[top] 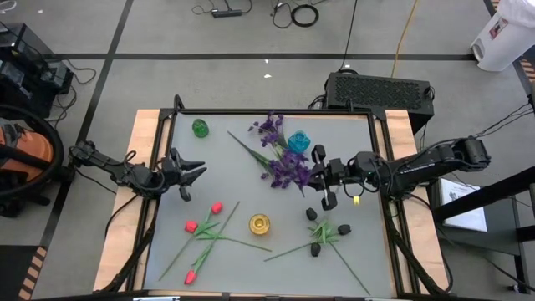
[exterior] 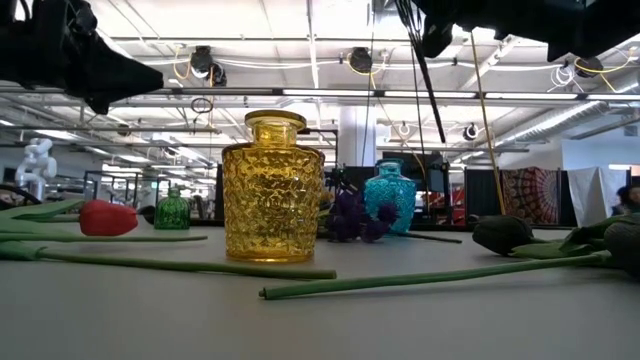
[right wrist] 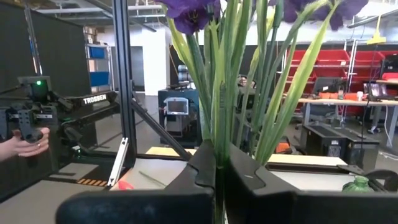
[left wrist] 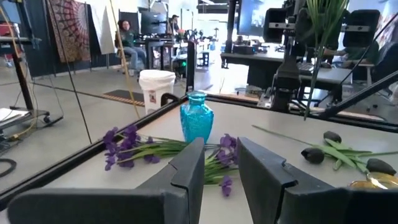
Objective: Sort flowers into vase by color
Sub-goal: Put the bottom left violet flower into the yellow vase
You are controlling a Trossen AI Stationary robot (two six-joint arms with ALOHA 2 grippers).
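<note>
High view: the right gripper [top: 328, 177], at three o'clock on the table [top: 242, 192], is clamped on a purple spray [top: 294, 170] just beside the blue vase [top: 298, 141], probably its destination. More purple flowers [top: 269, 128] lie at twelve. The left gripper [top: 185, 174] waits at nine, fingers parted and empty.

Low view: the yellow vase [exterior: 272, 187] stands centre, red tulip [exterior: 107, 217] at nine.

Right wrist view: the stems [right wrist: 219, 93] rise upright between closed fingers.

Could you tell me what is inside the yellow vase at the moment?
The yellow vase looks empty: no stems rise from its mouth in the low view. Red tulips lie on the table beside it. Its textured glass hides the bottom.
</note>
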